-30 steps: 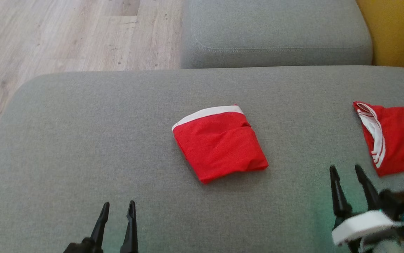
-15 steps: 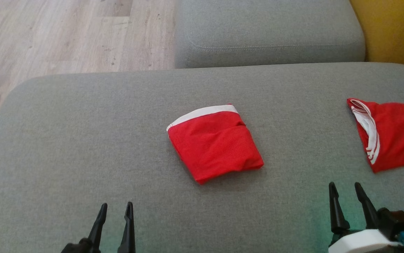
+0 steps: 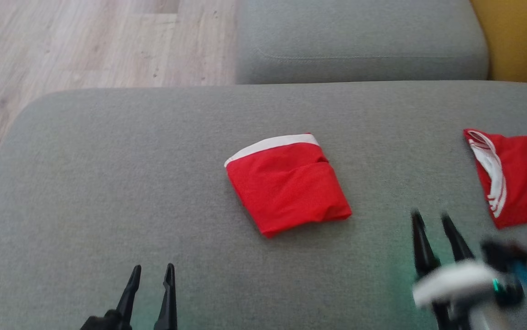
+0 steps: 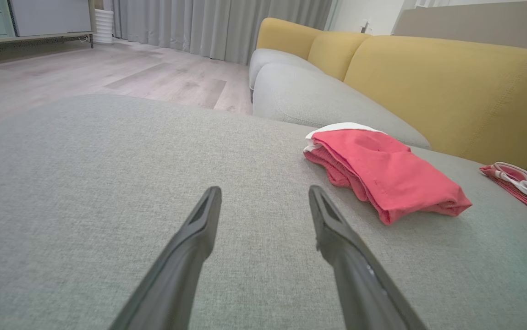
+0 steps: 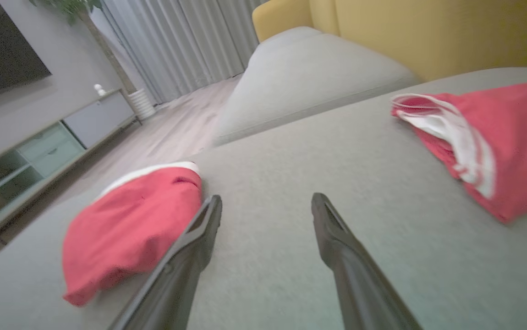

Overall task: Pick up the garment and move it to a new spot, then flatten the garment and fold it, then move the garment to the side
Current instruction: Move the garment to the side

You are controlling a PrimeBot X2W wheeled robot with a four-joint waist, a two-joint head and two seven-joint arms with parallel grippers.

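Now the right gripper (image 3: pixel 430 216), blurred, wide and empty, has risen from lower right; the left gripper (image 3: pixel 153 267) stays wide at lower left. The folded red garment (image 3: pixel 288 185) lies untouched at the centre of the grey sofa cushion (image 3: pixel 107 174), so moving it aside probably begins.

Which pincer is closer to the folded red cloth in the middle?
Right. The right pincer sits close by the right side of the folded red cloth; the left pincer is farther, below and left of it.
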